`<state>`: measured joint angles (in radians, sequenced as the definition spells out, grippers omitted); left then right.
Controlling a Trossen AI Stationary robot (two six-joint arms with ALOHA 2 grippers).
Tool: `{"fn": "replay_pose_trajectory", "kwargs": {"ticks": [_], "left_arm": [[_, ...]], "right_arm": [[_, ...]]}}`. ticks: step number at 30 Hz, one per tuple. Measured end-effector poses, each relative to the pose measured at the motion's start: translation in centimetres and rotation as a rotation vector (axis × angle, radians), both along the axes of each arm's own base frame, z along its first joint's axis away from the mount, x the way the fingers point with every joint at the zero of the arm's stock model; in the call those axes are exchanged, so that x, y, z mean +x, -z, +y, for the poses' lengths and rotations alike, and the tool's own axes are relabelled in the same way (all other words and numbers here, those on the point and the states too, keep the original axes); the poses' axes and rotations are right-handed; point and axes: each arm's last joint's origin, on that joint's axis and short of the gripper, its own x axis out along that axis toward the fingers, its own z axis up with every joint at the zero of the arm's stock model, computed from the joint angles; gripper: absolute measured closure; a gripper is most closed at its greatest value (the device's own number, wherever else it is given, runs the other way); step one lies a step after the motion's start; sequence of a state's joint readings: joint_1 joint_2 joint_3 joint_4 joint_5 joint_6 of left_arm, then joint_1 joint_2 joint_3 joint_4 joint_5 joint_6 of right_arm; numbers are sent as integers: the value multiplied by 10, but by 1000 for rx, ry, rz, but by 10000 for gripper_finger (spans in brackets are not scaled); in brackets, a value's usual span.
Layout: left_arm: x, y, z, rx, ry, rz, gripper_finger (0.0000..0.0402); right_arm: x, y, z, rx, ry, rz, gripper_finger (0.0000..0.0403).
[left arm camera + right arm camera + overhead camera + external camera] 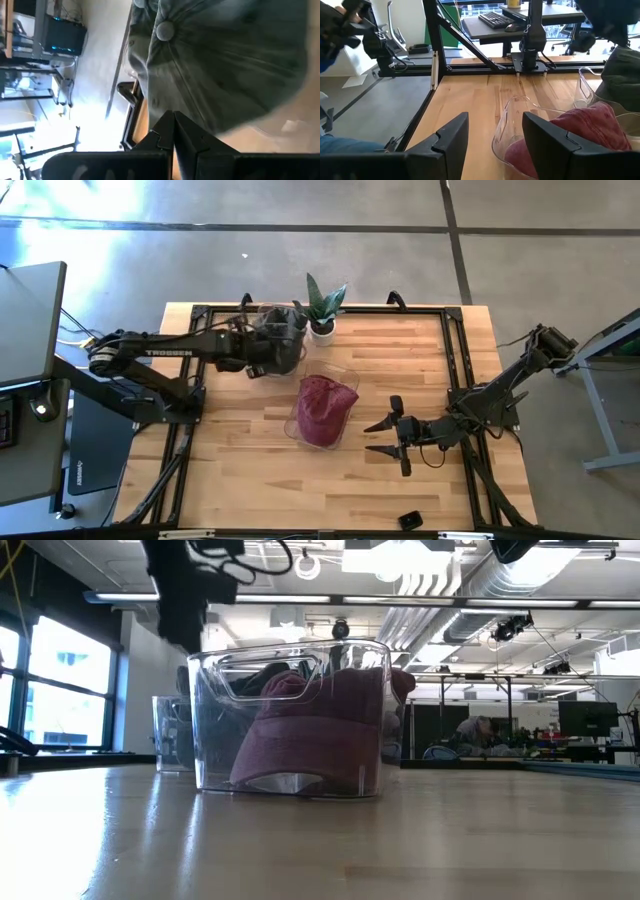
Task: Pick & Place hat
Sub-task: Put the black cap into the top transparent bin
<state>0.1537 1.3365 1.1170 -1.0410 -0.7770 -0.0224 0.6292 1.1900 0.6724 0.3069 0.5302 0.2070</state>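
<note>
Bright daylight from windows (pixel 55 690), glare streaking the table (pixel 150 830), wrist close-ups blurred

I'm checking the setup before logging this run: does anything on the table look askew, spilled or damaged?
Nothing looks spilled or damaged. The clear bin sits turned at an angle to the table's edges, with a maroon hat inside. The left gripper is shut above a dark grey hat in a second bin near the plant.

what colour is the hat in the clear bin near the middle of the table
Maroon hat, clearest in the low view.
</note>
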Motion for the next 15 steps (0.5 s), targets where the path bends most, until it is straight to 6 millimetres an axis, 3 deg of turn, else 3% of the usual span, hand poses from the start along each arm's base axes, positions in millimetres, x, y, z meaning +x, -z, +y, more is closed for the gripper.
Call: {"fn": "replay_pose_trajectory", "kwargs": {"ticks": [4, 7, 15], "left_arm": [[-14, -14, -20, -48, -60, 0, 401], [-18, -11, -24, -107, -71, -10, 401], [-27, 26, 7, -55, -165, 30, 401]], "right_arm": [[0, 0, 0, 0, 3, 1, 221], [0, 0, 0, -1, 17, -1, 221], [0, 0, -1, 1, 21, -5, 221]]}}
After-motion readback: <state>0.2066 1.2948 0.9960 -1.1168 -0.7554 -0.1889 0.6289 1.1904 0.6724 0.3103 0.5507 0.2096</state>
